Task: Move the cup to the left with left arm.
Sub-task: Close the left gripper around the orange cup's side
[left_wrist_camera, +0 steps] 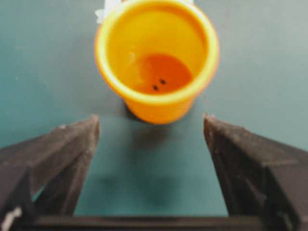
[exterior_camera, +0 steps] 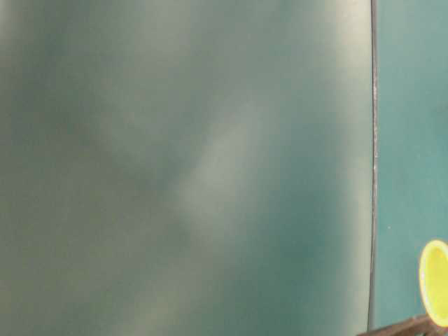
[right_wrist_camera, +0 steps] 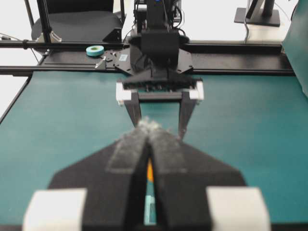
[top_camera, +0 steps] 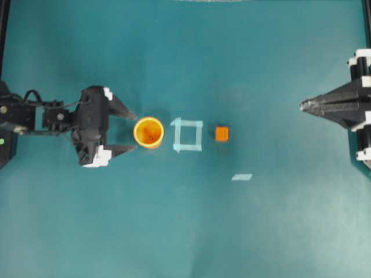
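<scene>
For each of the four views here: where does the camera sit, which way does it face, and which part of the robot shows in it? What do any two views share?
Overhead: above the table, looking down; the left gripper open beside the cup, the right gripper shut at the far side.
Table-level: low at the table's edge, blurred; the cup's rim.
Left wrist: behind the open fingers, facing the cup.
Right wrist: behind the shut right gripper, facing the left gripper across the table.
Shared: the cup appears in the overhead and left wrist views.

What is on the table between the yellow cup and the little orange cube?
A square outlined in pale blue tape lies between the cup and the orange cube, flat on the green table. The overhead view shows it.
</scene>
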